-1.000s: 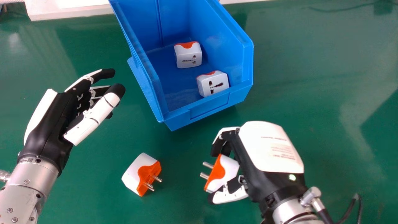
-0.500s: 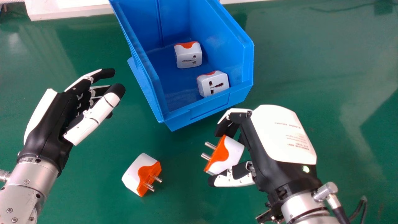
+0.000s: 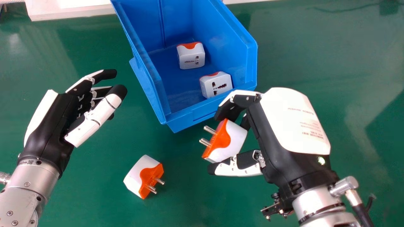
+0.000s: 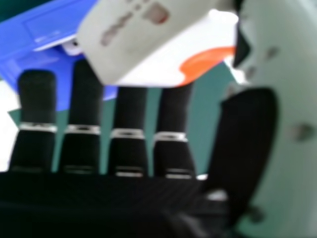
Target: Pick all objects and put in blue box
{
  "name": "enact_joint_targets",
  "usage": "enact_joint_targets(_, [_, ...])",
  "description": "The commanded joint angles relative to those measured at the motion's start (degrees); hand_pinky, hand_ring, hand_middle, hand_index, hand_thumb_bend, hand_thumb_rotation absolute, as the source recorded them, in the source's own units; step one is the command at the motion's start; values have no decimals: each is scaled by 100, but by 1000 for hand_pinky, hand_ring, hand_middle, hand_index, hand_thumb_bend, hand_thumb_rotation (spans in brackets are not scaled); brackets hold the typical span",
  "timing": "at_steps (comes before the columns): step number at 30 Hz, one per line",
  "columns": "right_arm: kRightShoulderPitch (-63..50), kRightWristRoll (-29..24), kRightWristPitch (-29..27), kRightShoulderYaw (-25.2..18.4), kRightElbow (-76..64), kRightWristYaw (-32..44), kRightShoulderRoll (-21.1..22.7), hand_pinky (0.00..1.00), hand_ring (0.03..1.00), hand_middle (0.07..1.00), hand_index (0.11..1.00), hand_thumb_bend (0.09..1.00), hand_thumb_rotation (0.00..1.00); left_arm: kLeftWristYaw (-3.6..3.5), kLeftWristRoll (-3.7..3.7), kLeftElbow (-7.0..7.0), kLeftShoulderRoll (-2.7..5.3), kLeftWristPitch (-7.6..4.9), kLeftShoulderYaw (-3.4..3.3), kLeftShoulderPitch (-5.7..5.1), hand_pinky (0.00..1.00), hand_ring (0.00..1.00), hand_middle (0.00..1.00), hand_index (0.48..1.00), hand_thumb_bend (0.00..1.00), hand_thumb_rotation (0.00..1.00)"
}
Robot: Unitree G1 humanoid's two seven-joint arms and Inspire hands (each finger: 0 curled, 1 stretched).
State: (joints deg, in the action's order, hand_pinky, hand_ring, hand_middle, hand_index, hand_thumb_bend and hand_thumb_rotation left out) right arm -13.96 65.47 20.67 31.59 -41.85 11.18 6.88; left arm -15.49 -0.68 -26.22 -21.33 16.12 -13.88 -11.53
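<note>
Head view, left to right: left hand (image 3: 52, 126) idle, fingers relaxed. Loose adapter (image 3: 135, 176) unmoved on the green table (image 3: 331, 63), awaiting collection. Blue box (image 3: 181, 120) contains a rear adapter (image 3: 192, 56) and a front adapter (image 3: 214, 85). Gripped adapter (image 3: 233, 138) has travelled with my right hand (image 3: 290, 119) towards the box's near side; I judge the carry well advanced, with clearing the front wall and release outstanding. It sits pinched between my bent fingers and thumb, prongs (image 3: 205, 142) facing away from my palm.
</note>
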Motion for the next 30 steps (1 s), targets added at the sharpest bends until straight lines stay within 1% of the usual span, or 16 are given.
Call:
enact_joint_targets(1, [417, -5, -50, 207, -171, -85, -754, 320, 437, 541, 541, 489, 0, 11, -11, -40, -67, -158, -41, 17, 677, 731, 759, 843, 601, 706])
enact_joint_targets(6, [1016, -152, -183, -76, 198, -201, -738, 322, 438, 540, 536, 490, 0, 24, 8, -49, -27, -197, -38, -31, 677, 731, 759, 843, 600, 705])
enact_joint_targets(11, [1678, -427, -430, -432, 630, -46, -569, 324, 436, 538, 524, 491, 0, 27, 52, -92, 12, -246, -57, -152, 677, 731, 759, 843, 597, 704])
enact_joint_targets(15, [2260, -646, -527, -682, 1104, 67, -484, 323, 434, 538, 527, 491, 0, 27, 102, -140, 49, -348, -85, -309, 677, 731, 759, 843, 598, 704])
enact_joint_targets(16, [2429, -673, -540, -734, 1263, 65, -467, 323, 434, 538, 527, 491, 0, 27, 112, -129, 50, -379, -91, -331, 677, 731, 759, 843, 598, 704])
enact_joint_targets(18, [2576, -696, -553, -771, 1402, 52, -439, 323, 434, 538, 529, 490, 0, 26, 121, -129, 57, -431, -100, -384, 677, 731, 759, 843, 600, 703])
enact_joint_targets(20, [2865, -661, -487, -811, 1689, 28, -448, 326, 439, 539, 530, 490, 0, 22, 121, -144, 70, -505, -112, -472, 676, 731, 759, 843, 600, 703])
enact_joint_targets(23, [3452, -649, -444, -898, 2373, -145, -461, 326, 441, 539, 531, 490, 0, 4, 163, -168, 93, -590, -155, -596, 676, 731, 759, 843, 599, 703])
enact_joint_targets(25, [3617, -660, -462, -916, 2602, -255, -451, 325, 440, 539, 535, 489, 0, 0, 182, -189, 103, -617, -167, -646, 674, 731, 758, 843, 593, 700])
enact_joint_targets(27, [3878, -718, -537, -967, 2997, -486, -436, 323, 439, 539, 539, 489, 0, -10, 224, -218, 126, -653, -192, -736, 673, 731, 758, 843, 587, 698])
enact_joint_targets(30, [4315, -872, -645, -1065, 3643, -804, -413, 320, 436, 539, 544, 488, 0, -8, 271, -238, 148, -693, -206, -825, 671, 730, 758, 843, 579, 695])
